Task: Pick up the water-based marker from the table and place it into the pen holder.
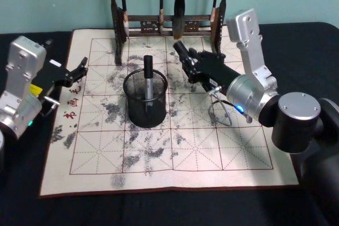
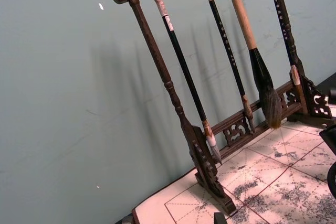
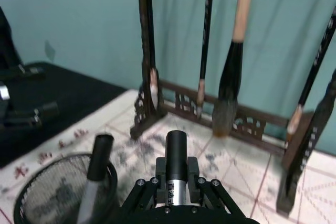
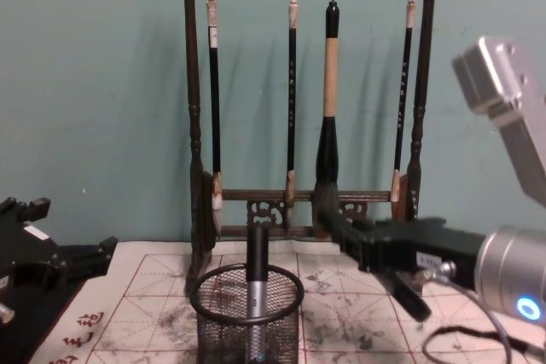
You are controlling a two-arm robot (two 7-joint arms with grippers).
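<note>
right gripper [image 1: 186, 59] of mine is clenched on a marker [image 3: 176, 153], which has a black cap and a silvery barrel with print on it; my fingers pinch the barrel from both sides and the capped end sticks out past them. taking 12 o'clock as straight away from me, this gripper hangs over the mat [image 1: 212, 152] at about 2 o'clock from the pen holder [image 1: 145, 115], near it but apart from it. the marker's cap points toward 11 o'clock, at the foot of the brush rack [image 4: 194, 125]. in the chest view the capped end sits a little higher than the holder's rim.

the pen holder stands upright on the mat, close to its middle. a second marker [image 1: 148, 78] stands inside, cap up, leaning slightly on the mesh and poking above the rim.

my left gripper [image 1: 79, 70] is released and empty, its fingers apart, at about 9 to 10 o'clock from the holder, over the mat's edge where the dark counter [image 1: 21, 183] begins.

the rack stands at 12 o'clock on the far edge of the mat, with four brushes [image 4: 329, 83] hanging from its top bar.
</note>
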